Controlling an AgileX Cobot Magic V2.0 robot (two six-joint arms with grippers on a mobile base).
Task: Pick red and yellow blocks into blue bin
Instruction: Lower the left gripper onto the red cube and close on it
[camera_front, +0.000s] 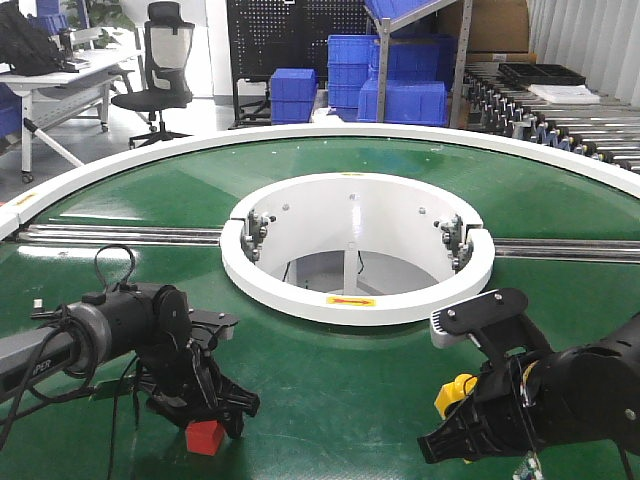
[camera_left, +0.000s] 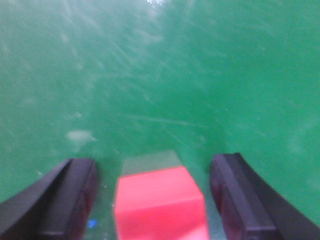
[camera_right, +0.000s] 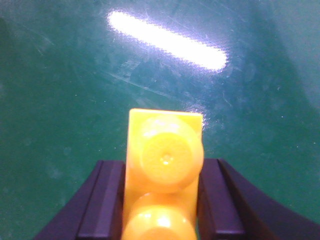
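Left tool (camera_left: 152, 165) wide, straddling red cube (camera_left: 160, 205) on green belt (camera_front: 330, 390), gaps both sides. Right tool (camera_right: 162, 167) narrow, clamped on yellow brick (camera_right: 165, 150), near right.

Note for your log: the left arm (camera_front: 55, 350) is a grey tube with white lettering, of which only "PER" reads. It ends in a black cylindrical joint (camera_front: 130, 315) with loose black cables (camera_front: 115, 262) looped over it. Your right arm (camera_front: 590, 385) is bulky matt black and carries a pale grey plate (camera_front: 468, 316) on its wrist. The left gripper (camera_front: 205, 408) and right gripper (camera_front: 448, 425) are both black; up close, the left fingers (camera_left: 240, 200) and right fingers (camera_right: 107, 200) look broad, curved outside, flat inside.
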